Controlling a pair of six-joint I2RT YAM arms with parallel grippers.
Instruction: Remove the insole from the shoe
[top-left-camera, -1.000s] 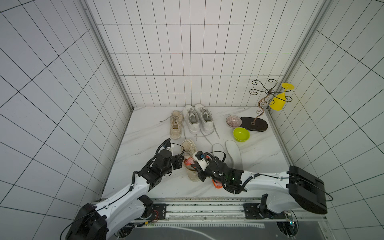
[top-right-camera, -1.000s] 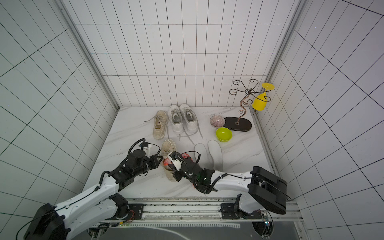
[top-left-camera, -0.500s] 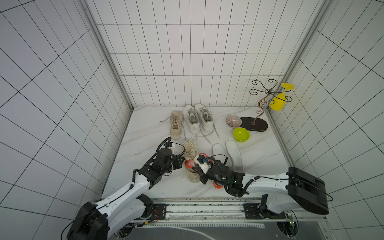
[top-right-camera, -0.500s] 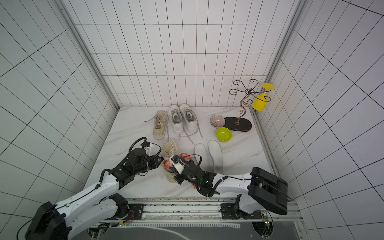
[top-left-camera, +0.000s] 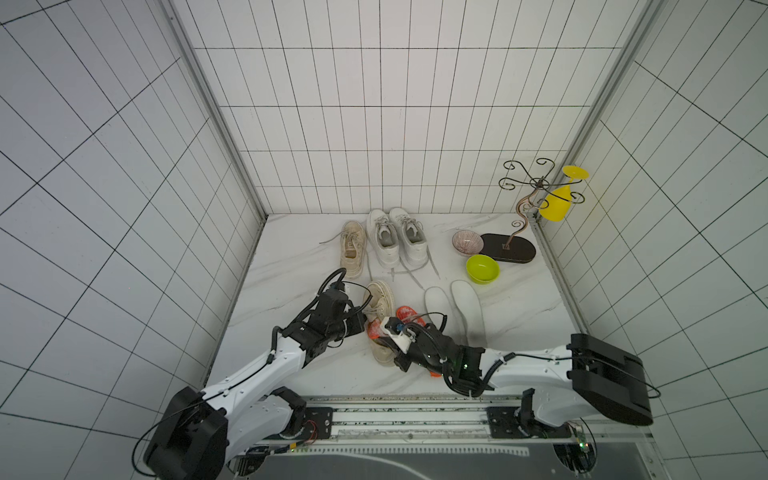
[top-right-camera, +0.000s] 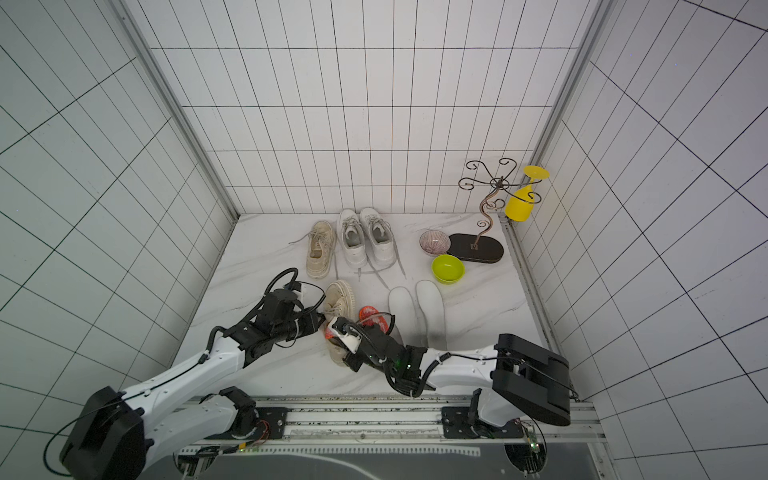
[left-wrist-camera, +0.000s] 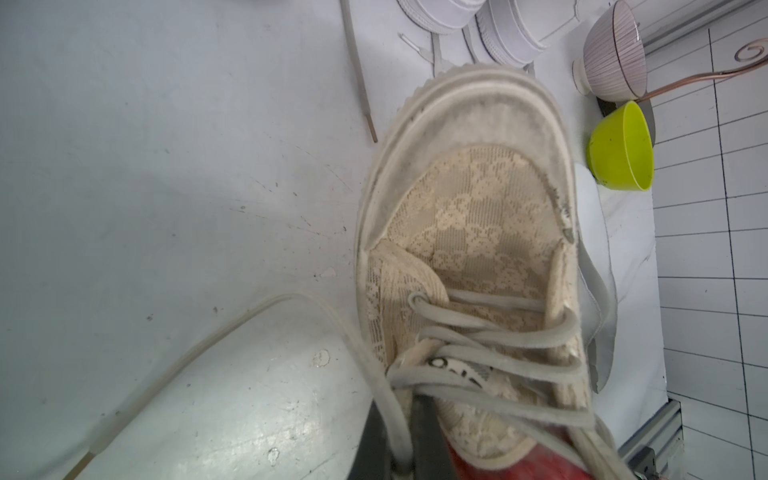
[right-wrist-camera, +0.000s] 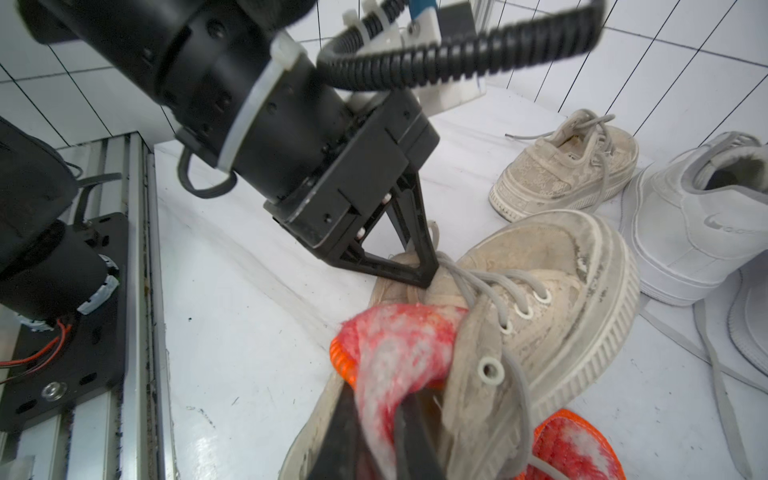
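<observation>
The left gripper clamps the shoe at its laces, near the table's front edge. The right gripper pinches the red insole, which sticks partly out of the shoe's opening.

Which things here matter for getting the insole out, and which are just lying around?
Job: beige shoe, red insole, left pincer, right pincer.
Lying about: second beige shoe, white sneakers, white insoles, loose red insole, green bowl, striped bowl, wire stand, yellow cup.
</observation>
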